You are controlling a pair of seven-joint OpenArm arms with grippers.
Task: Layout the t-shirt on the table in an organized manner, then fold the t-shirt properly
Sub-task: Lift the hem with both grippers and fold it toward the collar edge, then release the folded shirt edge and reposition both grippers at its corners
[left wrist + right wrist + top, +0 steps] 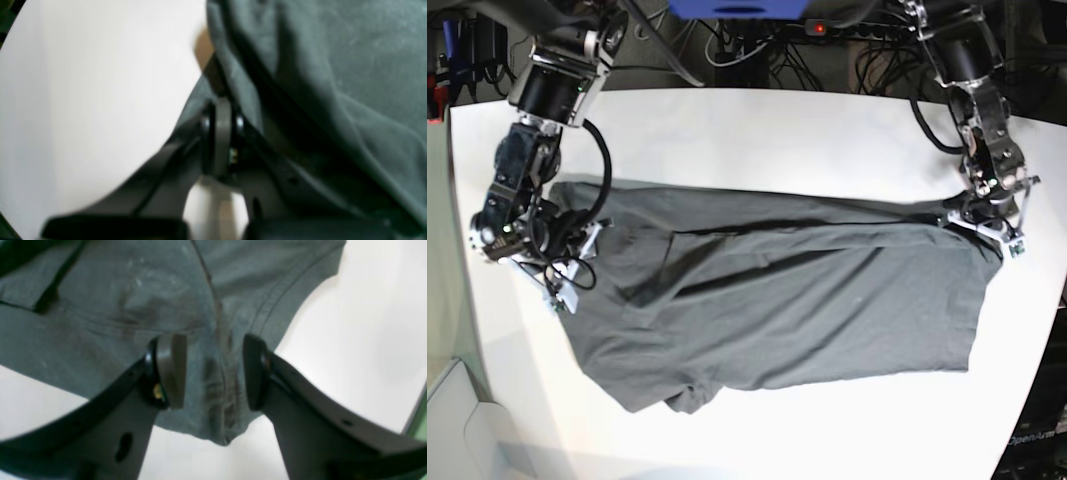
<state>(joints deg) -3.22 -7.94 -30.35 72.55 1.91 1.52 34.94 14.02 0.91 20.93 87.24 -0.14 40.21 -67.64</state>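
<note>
**Shirt spread across table, one corner pinched, other arm poised over a sleeve**

Item 1, near edge: table [757, 430], white and matte, bare along the 6 o'clock side of the base view.

Item 2, centre: t-shirt [787, 290], dark charcoal grey, lying lengthwise from 9 to 3 o'clock. Mostly flat, with long diagonal creases through the middle and a bunched lump of cloth at about 7 o'clock. Judged light, limp and non-slippery on the matte top; it will sag and drag rather than hold shape, so it needs two grips well apart. Best holds look to be hems, seams and corners, where the cloth is doubled.

Item 3, at 9 o'clock: right gripper [213, 373], jaws about half open and holding nothing. Its wrist view shows the fingers [171, 370] straddling a sleeve seam, with the sleeve hem just beyond; contact with the cloth cannot be told.

Item 4, at 3 o'clock, slightly farther: left gripper [987, 222], jaws closed on the shirt's far corner. Its wrist view is blurred, yet shows cloth draped over the pinched jaws, and table to the left.

Item 5, far edge at 12 o'clock: cables and rig hardware beyond the table, indistinct.
</note>
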